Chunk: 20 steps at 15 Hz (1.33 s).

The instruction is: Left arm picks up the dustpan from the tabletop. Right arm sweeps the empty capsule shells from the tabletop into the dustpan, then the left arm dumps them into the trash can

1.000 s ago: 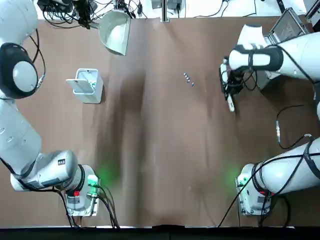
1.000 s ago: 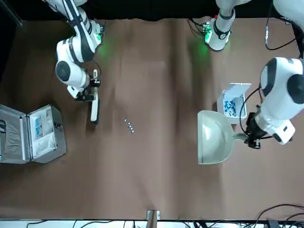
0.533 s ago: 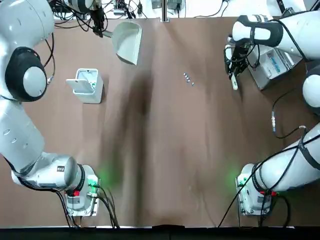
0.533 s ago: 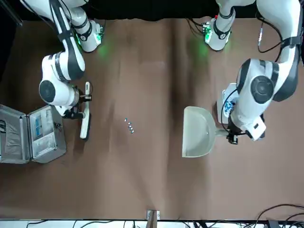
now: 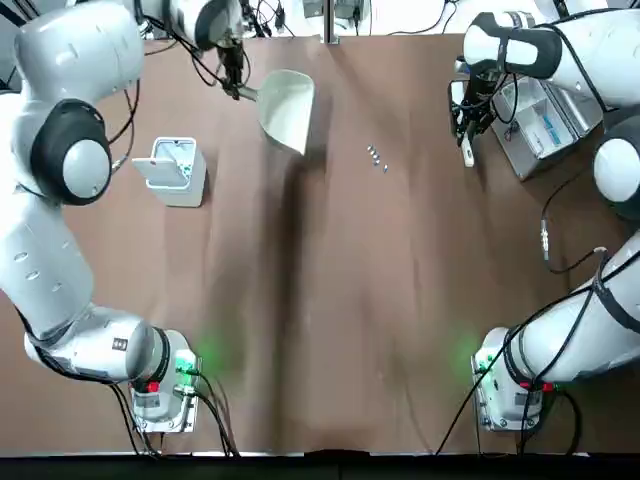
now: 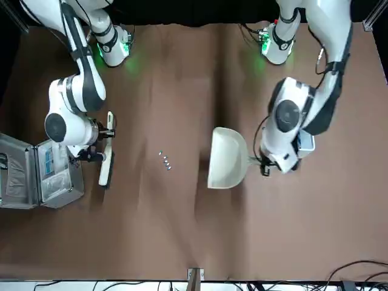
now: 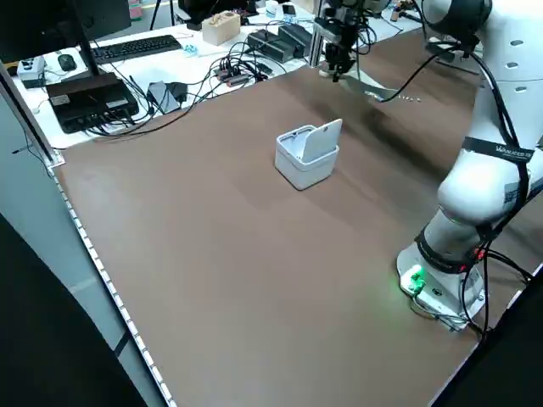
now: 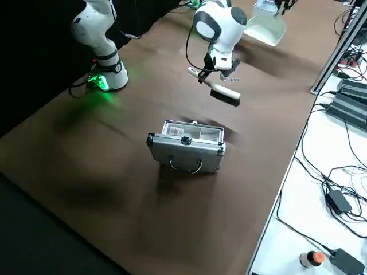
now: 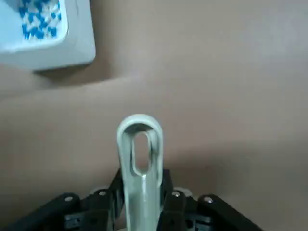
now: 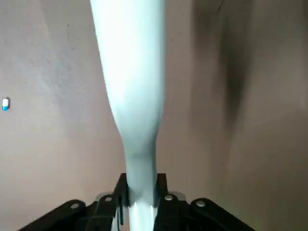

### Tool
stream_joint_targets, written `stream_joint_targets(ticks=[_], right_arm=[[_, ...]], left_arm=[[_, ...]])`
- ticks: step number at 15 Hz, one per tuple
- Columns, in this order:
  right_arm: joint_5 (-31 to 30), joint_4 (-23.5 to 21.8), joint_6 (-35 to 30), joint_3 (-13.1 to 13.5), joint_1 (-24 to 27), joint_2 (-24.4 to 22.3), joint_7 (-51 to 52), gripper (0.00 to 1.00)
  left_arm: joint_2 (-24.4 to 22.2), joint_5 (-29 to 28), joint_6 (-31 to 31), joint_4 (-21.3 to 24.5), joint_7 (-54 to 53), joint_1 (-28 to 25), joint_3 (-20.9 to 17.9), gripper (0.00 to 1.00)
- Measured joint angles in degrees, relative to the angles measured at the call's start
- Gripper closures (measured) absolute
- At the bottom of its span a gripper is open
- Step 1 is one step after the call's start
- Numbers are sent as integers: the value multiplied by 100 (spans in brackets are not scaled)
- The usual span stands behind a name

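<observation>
My left gripper (image 5: 237, 88) is shut on the thin handle of the cream dustpan (image 5: 288, 108), which hangs above the tabletop (image 5: 350, 300) left of the capsule shells (image 5: 376, 156). In the left wrist view the handle (image 9: 139, 144) sits between the fingers (image 9: 169, 192). The front view shows the dustpan (image 6: 227, 157) a short way from the shells (image 6: 165, 160). My right gripper (image 5: 467, 128) is shut on a slim white brush (image 5: 467, 152), to the shells' right. The trash can (image 5: 175, 170) stands open at the left, with blue-and-white bits inside (image 9: 41, 21).
An open metal case (image 5: 540, 110) lies at the table's right edge, close to the brush; it also shows in the front view (image 6: 36, 173). Cables and equipment (image 7: 102, 85) lie beyond the table's far edge. Both arm bases (image 5: 165, 385) glow green at the near edge.
My left arm has carried the dustpan to the right and a little nearer, toward the capsule shells. The right arm with the brush has moved toward the far edge, beside the case.
</observation>
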State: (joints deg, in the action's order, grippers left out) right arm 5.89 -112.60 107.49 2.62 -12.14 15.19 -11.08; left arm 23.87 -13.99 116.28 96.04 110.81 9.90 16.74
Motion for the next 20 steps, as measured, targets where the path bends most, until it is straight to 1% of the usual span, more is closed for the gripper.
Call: stream_joint_targets(ticks=[3, 7, 13, 14, 17, 20], right_arm=[[-3, 428, -301, -27, -159, 303, -276, 73], [-164, 824, -433, -46, -558, 708, -1078, 73], [-179, 1344, -435, -62, -1165, 1486, -2221, 73], [-175, 1435, -432, -72, -1324, 1671, -2395, 73], [-174, 1501, -420, -80, -1589, 1812, -2608, 73], [-172, 1528, -420, -85, -1768, 1858, -2671, 73]], left_arm=[[223, -257, 8, 3, 549, 443, 6, 67], [517, -470, 155, -37, 1137, 871, 8, 67], [1194, -713, 201, -576, 1814, 1291, 6, 67], [1374, -788, 202, -733, 1974, 1369, -4, 67], [1580, -884, 202, -910, 2198, 1491, -27, 67], [1716, -896, 201, -1083, 2339, 1649, -102, 67]])
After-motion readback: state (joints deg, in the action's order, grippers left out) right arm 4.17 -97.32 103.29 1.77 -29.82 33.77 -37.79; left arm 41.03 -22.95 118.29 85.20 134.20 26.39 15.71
